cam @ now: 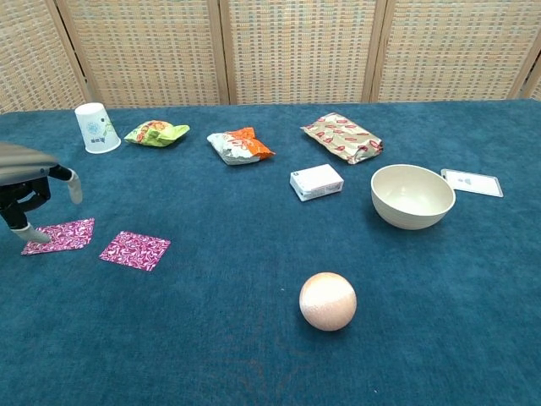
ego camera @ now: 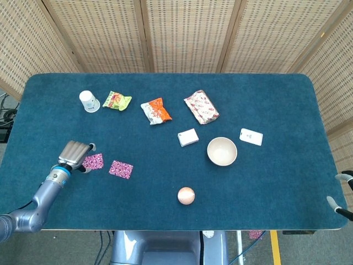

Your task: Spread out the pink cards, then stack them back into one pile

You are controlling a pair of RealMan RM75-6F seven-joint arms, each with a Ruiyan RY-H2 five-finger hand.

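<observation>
Two pink patterned card spots lie on the blue table at the left. The left pink card [ego camera: 92,161] [cam: 61,235] lies flat beside my left hand [ego camera: 74,154] [cam: 30,193]. The right pink card [ego camera: 121,169] [cam: 135,250] lies apart, a short way to its right. My left hand holds nothing; one lower fingertip [cam: 32,233] touches the left card's near-left corner and another finger is raised above it. Only two spread fingers of my right hand [ego camera: 339,192] show at the table's right edge, with nothing in them.
A white cup [ego camera: 89,101], a green snack bag [ego camera: 117,100], an orange bag [ego camera: 156,111] and a patterned packet [ego camera: 201,107] line the back. A small white box [ego camera: 188,137], a cream bowl [ego camera: 222,151], a white card [ego camera: 251,136] and a peach ball [ego camera: 186,195] sit further right.
</observation>
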